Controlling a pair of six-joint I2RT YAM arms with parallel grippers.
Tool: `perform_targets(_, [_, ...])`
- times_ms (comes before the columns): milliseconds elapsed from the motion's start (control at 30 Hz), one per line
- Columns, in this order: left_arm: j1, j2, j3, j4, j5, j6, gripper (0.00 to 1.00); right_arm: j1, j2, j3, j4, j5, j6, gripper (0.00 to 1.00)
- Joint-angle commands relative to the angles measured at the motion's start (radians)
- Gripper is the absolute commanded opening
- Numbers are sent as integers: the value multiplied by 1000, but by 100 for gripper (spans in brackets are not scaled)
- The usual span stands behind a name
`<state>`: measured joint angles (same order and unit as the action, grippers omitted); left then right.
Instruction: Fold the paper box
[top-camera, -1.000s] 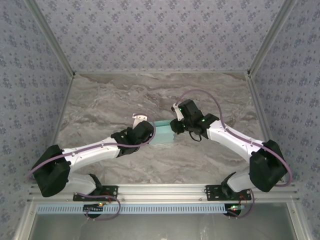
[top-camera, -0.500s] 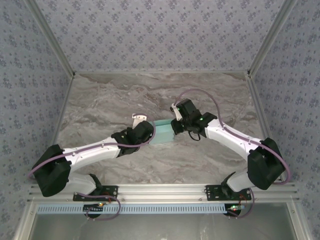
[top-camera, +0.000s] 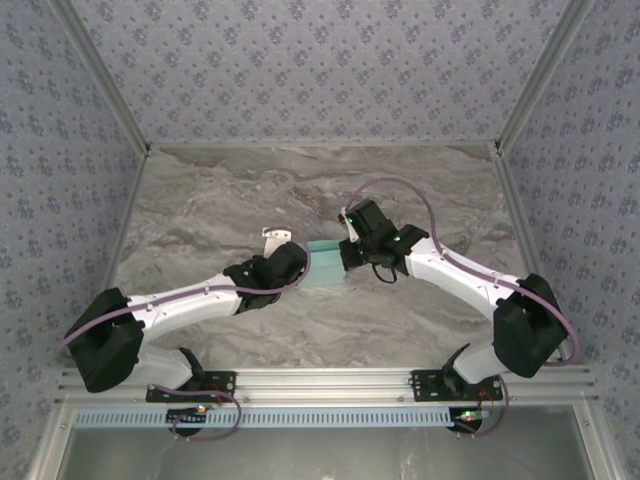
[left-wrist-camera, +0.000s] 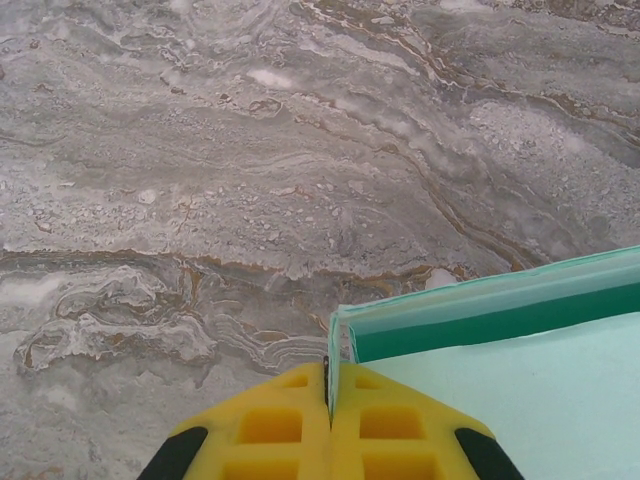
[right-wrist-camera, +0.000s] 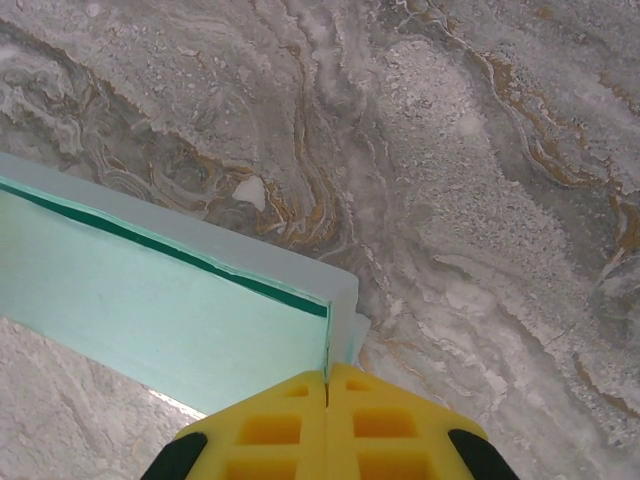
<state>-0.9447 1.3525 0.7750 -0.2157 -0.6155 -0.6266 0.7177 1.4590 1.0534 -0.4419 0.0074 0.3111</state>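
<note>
Since a second before, the right arm's wrist had edged slightly left, closing on the box; the left arm and the box itself sat where they were. The paper box (top-camera: 325, 266), a pale aqua-blue piece of thin card, partly folded, lay mid-table on the grey marble-patterned table (top-camera: 200, 200), held between the two arms. From above, the left gripper (top-camera: 304, 262) met its left end and the right gripper (top-camera: 346, 254) its right end, the far right corner. Left wrist view: left gripper (left-wrist-camera: 327, 385) with yellow waffle-faced pads (left-wrist-camera: 270, 430) pressed together, a thin upright edge of the paper box (left-wrist-camera: 500, 345) pinched in the seam between them; a raised wall of card with a darker green inner face ran off to the right, with a flat pale panel below it. Right wrist view: right gripper (right-wrist-camera: 327, 385) likewise closed, yellow pads (right-wrist-camera: 385, 430) meeting on a vertical card edge at the corner of the paper box (right-wrist-camera: 150, 300); a folded wall ran left from that corner, showing a dark green line along its top. Whether the box's underside touched the table could not be told. A purple cable (top-camera: 400, 186) looped above the right wrist.
</note>
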Motion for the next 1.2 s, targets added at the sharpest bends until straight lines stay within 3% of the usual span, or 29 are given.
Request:
perform_targets(0, [-6,29,-10,-27,24,-27,0,29,28,31,-32,-15,75,6])
perform_targets(300, [-5,27,-16,-27,20,-50,0,72,75,74,-87,97,117,6])
perform_targets(867, [-5,19,-24,-24,19,-69,0,97,70,23,-14,56,244,7])
perform_targets(1167, [0,20,-27,-24,17,-86,0,100,74,-19,2,104,235,7])
